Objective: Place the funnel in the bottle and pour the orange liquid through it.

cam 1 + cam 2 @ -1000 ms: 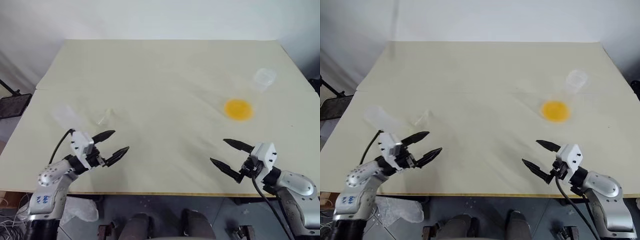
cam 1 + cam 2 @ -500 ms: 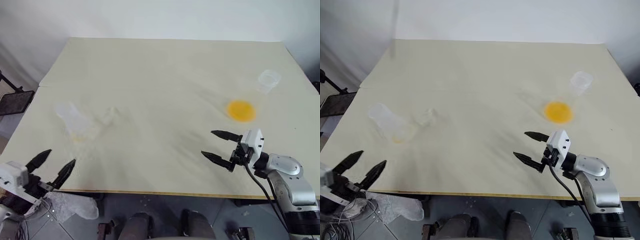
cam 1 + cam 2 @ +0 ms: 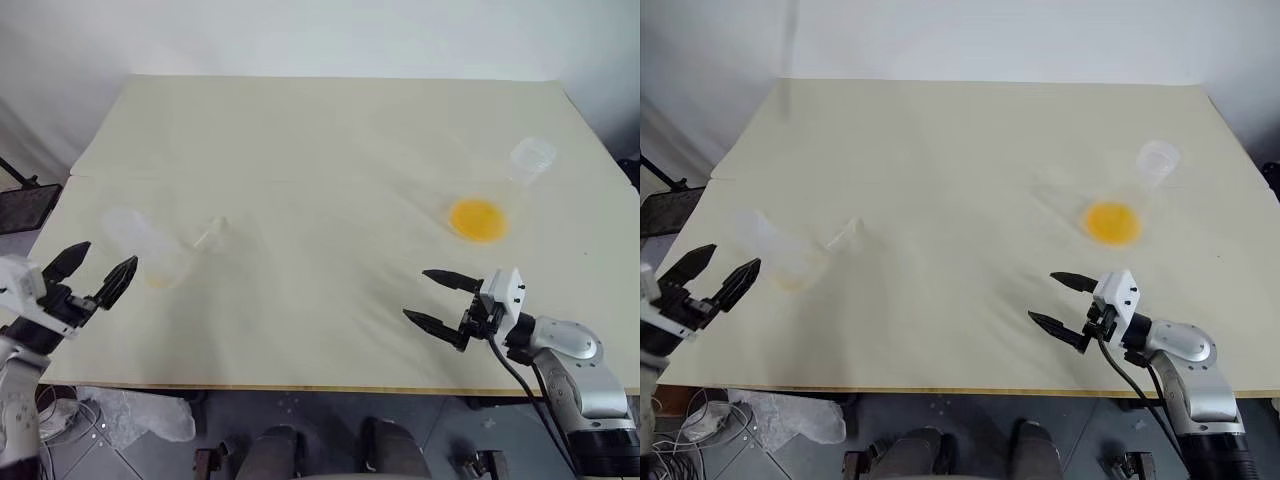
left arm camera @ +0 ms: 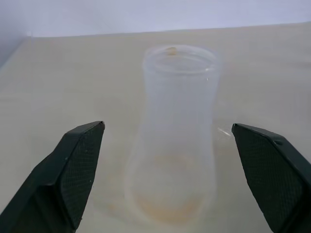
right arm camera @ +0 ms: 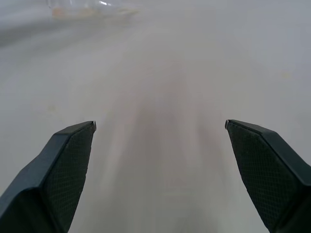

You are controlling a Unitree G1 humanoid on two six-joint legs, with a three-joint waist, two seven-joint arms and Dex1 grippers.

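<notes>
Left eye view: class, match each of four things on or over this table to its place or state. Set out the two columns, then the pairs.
Column one
1. bottle
2. orange liquid
3. funnel
4. right claw

Column two
a. open, holding nothing, over bare table near the front edge
b. pooled in the clear flask on the robot's right
c. standing straight ahead of the open left claw
d. resting on the table close beside the bottle

Pairs: 1-c, 2-b, 3-d, 4-a
</notes>
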